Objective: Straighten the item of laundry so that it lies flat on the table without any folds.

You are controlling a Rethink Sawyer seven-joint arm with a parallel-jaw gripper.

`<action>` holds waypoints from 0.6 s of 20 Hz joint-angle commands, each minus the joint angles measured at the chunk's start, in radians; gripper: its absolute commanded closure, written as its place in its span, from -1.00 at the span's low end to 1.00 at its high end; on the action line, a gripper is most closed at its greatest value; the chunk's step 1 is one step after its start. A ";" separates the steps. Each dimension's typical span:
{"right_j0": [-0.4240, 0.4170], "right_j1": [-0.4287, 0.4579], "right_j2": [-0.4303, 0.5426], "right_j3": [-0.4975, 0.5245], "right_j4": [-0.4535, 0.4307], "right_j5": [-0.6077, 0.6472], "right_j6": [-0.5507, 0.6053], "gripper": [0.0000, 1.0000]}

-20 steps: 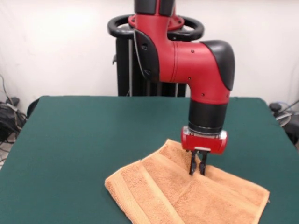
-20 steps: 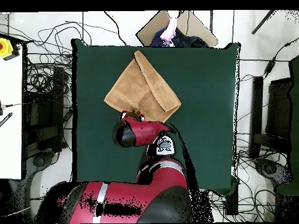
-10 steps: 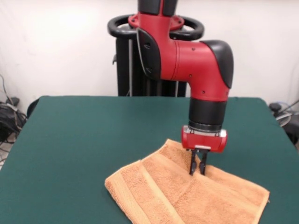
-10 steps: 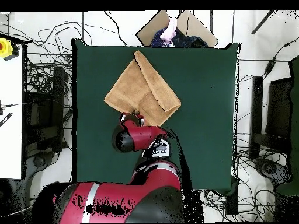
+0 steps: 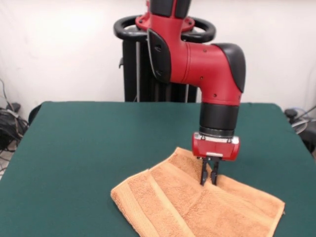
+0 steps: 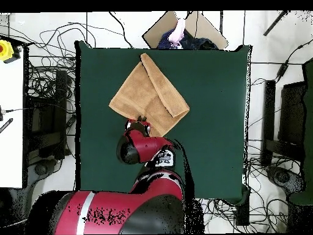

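The orange-tan towel (image 5: pixel 197 207) lies on the dark green table (image 5: pixel 98 143) at the near right in the front view, folded over itself, with a band stripe running along its left part. In the overhead view the towel (image 6: pixel 150 92) sits at the table's (image 6: pixel 214 122) upper left, with a folded flap on its right. My gripper (image 5: pixel 208 181) points down at a slant at the towel's far edge, jaws nearly together with the tips pressed into the cloth. In the overhead view the gripper (image 6: pixel 142 120) is mostly hidden under the red wrist at the towel's lower corner.
The robot's black pedestal (image 5: pixel 148 74) stands behind the table's far edge. A bundle of pink and dark cloth and a cardboard sheet (image 6: pixel 195 27) show beyond the table's top edge in the overhead view. Cables lie on the floor around the table.
The upper arm links have shifted slightly. The gripper stays at the same spot on the towel's edge, and the towel has not moved.
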 commanded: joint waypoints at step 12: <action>0.070 0.372 0.147 0.223 0.154 0.049 0.236 1.00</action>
